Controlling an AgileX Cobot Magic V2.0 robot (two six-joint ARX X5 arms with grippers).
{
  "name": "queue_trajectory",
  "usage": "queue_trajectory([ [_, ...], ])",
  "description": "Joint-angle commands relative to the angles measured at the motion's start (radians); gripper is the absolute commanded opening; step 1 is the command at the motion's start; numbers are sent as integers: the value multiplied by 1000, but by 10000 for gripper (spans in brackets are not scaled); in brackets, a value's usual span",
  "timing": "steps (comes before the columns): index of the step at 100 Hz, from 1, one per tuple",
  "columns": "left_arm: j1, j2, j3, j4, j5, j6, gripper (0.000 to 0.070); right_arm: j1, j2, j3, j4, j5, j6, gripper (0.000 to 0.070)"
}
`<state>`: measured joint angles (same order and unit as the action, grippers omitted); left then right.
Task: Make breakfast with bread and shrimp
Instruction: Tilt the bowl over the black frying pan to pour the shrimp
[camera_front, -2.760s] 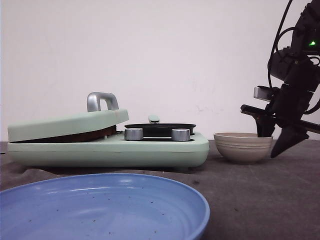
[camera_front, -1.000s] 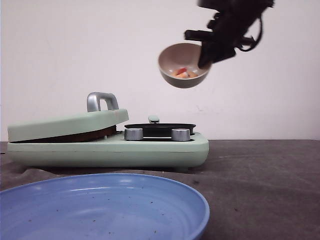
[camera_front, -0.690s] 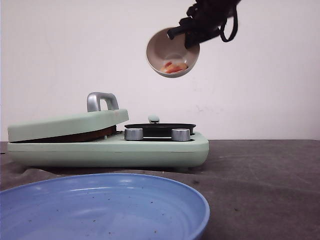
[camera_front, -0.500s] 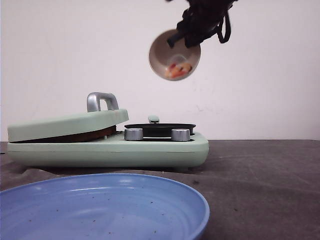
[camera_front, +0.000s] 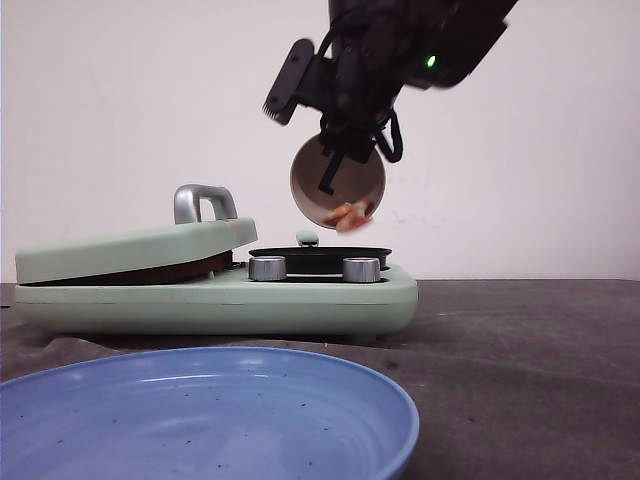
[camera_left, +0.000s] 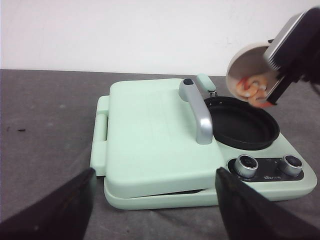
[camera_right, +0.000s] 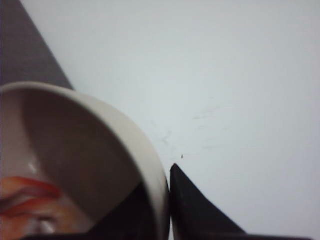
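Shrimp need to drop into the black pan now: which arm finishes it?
Right. The right gripper clamps the tipped bowl above the pan, shrimp at its rim. The left gripper hangs open, back from the cooker.

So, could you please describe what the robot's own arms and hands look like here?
The right arm is matte black and blocky, with a small green light and looped black cables. Its right hand has flat black fingers and a ridged block. The left hand shows only two dark tapered fingers.
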<state>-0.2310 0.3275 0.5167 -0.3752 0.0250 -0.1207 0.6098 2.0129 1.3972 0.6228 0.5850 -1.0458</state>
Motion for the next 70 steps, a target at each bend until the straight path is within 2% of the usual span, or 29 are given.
queue_trajectory([
  [1, -1, 5, 3, 11, 1, 12, 393, 10, 7, 24, 68, 16, -54, 0],
  [17, -1, 5, 3, 11, 1, 16, 393, 10, 7, 24, 177, 45, -72, 0],
  [36, -1, 5, 3, 11, 1, 16, 393, 10, 7, 24, 203, 48, -90, 0],
  [54, -1, 5, 3, 10, 1, 16, 393, 18, 7, 24, 154, 69, 30, 0],
  [70, -1, 5, 3, 10, 0, 16, 393, 23, 6, 24, 114, 123, 89, 0],
])
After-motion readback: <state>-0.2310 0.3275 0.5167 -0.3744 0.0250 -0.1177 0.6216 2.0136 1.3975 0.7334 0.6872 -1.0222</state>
